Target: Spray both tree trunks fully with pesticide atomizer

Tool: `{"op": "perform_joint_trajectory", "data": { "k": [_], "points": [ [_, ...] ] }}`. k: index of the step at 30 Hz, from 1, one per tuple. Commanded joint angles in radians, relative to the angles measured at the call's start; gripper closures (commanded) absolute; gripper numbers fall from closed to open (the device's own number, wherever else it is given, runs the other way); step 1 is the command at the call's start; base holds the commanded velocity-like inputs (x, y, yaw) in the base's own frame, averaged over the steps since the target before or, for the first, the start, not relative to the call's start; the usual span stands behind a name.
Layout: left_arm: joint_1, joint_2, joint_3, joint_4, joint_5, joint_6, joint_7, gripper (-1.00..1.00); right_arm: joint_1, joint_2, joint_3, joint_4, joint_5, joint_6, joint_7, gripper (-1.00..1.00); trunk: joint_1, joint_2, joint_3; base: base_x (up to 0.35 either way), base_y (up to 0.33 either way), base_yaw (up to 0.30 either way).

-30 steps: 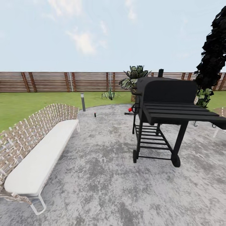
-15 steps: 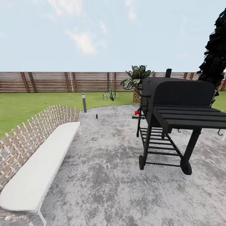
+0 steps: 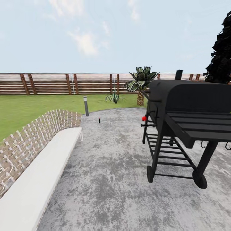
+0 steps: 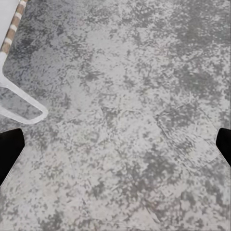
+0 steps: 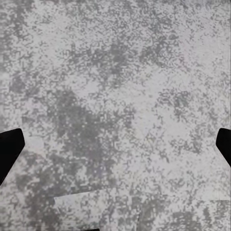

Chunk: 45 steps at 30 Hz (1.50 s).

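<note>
Both grippers, left and right, were held pointing down over the bare grey floor, jaws spread wide. The pesticide atomizer was seen only as a tiny dark shape near the floor's far edge, beside the lawn. Compared with earlier, the view had advanced, cutting off the bench and grill.

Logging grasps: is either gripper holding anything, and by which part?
Nothing is held. Both grippers, left and right, are open over bare paving.
</note>
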Motion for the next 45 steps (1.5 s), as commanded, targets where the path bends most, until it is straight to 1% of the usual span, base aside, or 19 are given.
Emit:
{"op": "perform_joint_trajectory", "data": {
  "k": [1, 21, 45],
  "points": [
    [-0.001, -0.001, 0.002, 0.001, 0.008, -0.004, -0.003, -1.00, -0.001, 0.000, 0.001, 0.001, 0.000, -0.003, -0.003, -1.00, 0.001, 0.000, -0.001, 0.350, 0.137, 0.000],
    [-0.001, -0.001, 0.002, 0.001, 0.008, -0.004, -0.003, -1.00, -0.001, 0.000, 0.001, 0.001, 0.000, -0.003, -0.003, -1.00, 0.001, 0.000, -0.001, 0.350, 0.171, 0.000],
    [-0.001, -0.001, 0.002, 0.001, 0.007, -0.004, -0.003, -1.00, -0.001, 0.000, 0.001, 0.001, 0.000, -0.003, -0.003, -1.00, 0.001, 0.000, -0.001, 0.350, 0.014, 0.000]
  ]
}}
